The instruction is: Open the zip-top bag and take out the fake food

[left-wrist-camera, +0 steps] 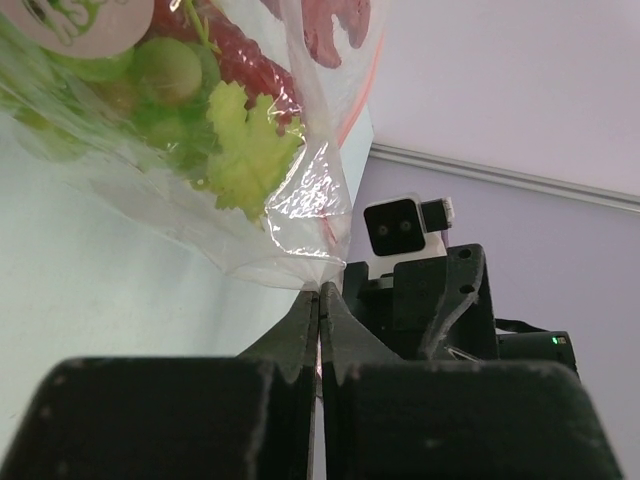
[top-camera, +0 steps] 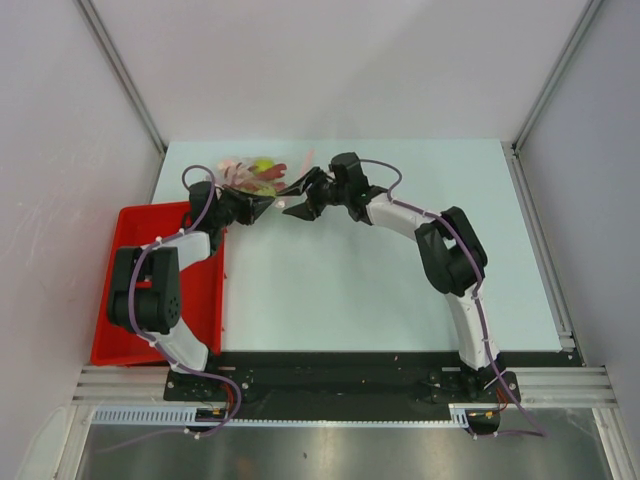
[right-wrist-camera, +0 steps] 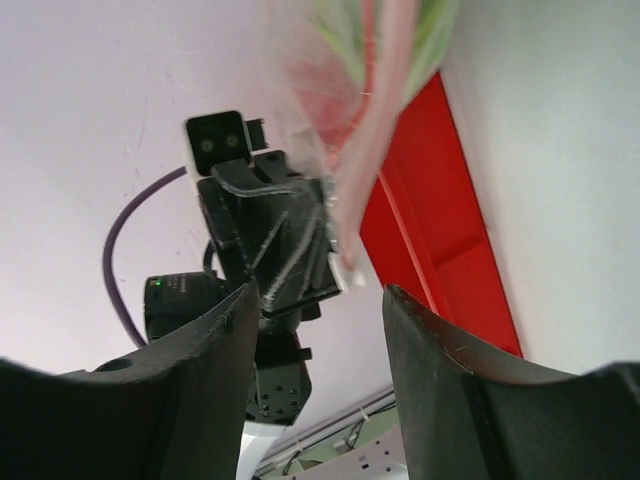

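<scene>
The zip-top bag (top-camera: 255, 176) is held off the table at the back left, with the fake food inside. In the left wrist view the clear bag (left-wrist-camera: 300, 200) holds green grapes (left-wrist-camera: 165, 70), a yellow-green leaf (left-wrist-camera: 245, 150) and a red lobster (left-wrist-camera: 245, 60). My left gripper (left-wrist-camera: 320, 290) is shut on the bag's lower edge; it also shows in the top view (top-camera: 266, 206). My right gripper (top-camera: 298, 204) is open just right of it. In the right wrist view (right-wrist-camera: 318, 300) the pink zip strip (right-wrist-camera: 372, 130) and its white slider (right-wrist-camera: 346, 270) hang just above the open jaws, untouched.
A red tray (top-camera: 205, 300) lies at the table's left edge beside the left arm, and its wall shows in the right wrist view (right-wrist-camera: 440, 220). The pale green table top (top-camera: 400, 290) spreads to the right. White walls enclose the back and sides.
</scene>
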Motion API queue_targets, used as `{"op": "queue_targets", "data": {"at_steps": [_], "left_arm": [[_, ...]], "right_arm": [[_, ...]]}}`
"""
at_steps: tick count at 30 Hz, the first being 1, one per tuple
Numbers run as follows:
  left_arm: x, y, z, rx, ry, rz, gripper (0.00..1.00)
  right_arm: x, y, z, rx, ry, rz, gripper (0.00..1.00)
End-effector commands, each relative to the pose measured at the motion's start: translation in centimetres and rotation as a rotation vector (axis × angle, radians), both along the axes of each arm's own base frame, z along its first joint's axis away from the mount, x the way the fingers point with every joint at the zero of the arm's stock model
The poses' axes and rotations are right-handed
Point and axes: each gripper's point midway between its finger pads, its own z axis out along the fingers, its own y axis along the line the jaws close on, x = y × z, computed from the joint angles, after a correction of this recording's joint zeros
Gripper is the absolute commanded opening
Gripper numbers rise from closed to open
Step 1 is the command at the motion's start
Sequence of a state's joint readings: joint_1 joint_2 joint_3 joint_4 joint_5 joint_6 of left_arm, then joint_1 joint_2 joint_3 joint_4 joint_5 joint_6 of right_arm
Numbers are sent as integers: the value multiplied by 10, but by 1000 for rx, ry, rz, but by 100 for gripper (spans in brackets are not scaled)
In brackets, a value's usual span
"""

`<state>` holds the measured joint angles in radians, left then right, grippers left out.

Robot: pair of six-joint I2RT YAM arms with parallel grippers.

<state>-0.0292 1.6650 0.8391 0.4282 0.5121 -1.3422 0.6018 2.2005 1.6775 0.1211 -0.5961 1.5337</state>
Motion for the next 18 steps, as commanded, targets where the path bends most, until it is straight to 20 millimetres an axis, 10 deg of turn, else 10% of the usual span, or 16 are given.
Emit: {"op": "queue_targets", "data": {"at_steps": [1, 4, 18], "left_arm": [[8, -2, 28, 2, -116, -38, 0], [6, -2, 30, 1, -121, -41, 0], [0, -5, 28, -13, -98, -54, 0]], "right_arm": [[-15, -1, 17, 27, -25, 36, 56], [-13, -1, 15, 36, -12, 25, 40], [-4, 2, 9, 56, -27, 9, 27]]}}
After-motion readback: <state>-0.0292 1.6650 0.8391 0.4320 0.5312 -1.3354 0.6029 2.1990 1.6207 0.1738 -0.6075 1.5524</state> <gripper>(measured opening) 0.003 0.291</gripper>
